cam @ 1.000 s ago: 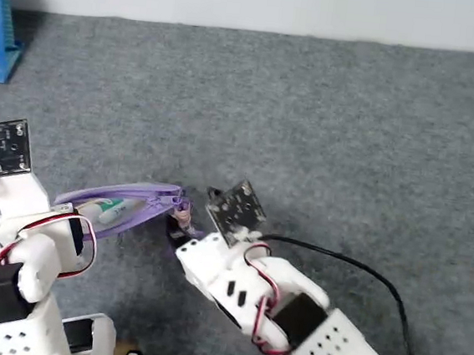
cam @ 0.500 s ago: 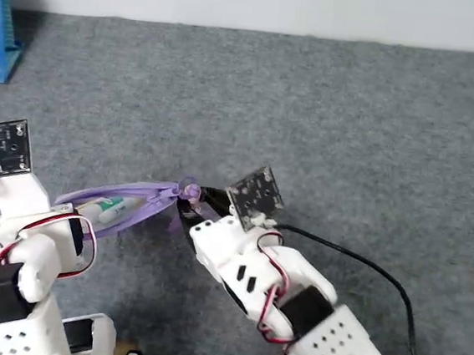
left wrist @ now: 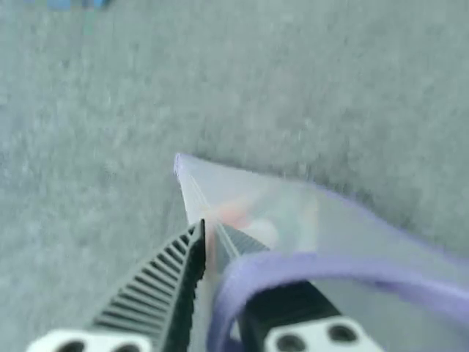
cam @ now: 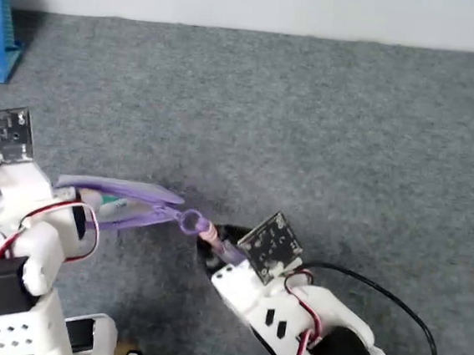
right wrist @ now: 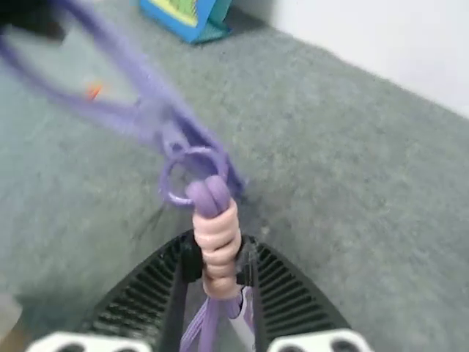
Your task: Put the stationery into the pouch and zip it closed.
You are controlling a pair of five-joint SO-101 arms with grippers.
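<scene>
From the high view, the zipping step looks to be in hand. One pouch (cam: pixel 118 193) is strung out just beyond the right end effector (cam: pixel 214 244). Its single ring (cam: pixel 191 221) sits right at that end effector's tips. Some stationery (cam: pixel 113 205) shows inside the pouch, though how many pieces I cannot count.

In the left wrist view, the left end effector (left wrist: pixel 212 253) is clamped on the pouch's edge, with the purple zip band looping beside its tips. A pale blur of contents lies just ahead of them.

In the right wrist view, the right end effector is pinched shut on the one pink zip pull (right wrist: pixel 216 238), and the ring is directly ahead of it. A blue box (right wrist: pixel 183 11) stands well beyond on the grey surface (right wrist: pixel 352 147).

Next, I judge, the left end effector needs to let go of the pouch and take a new grip while the right end effector holds the pull.
</scene>
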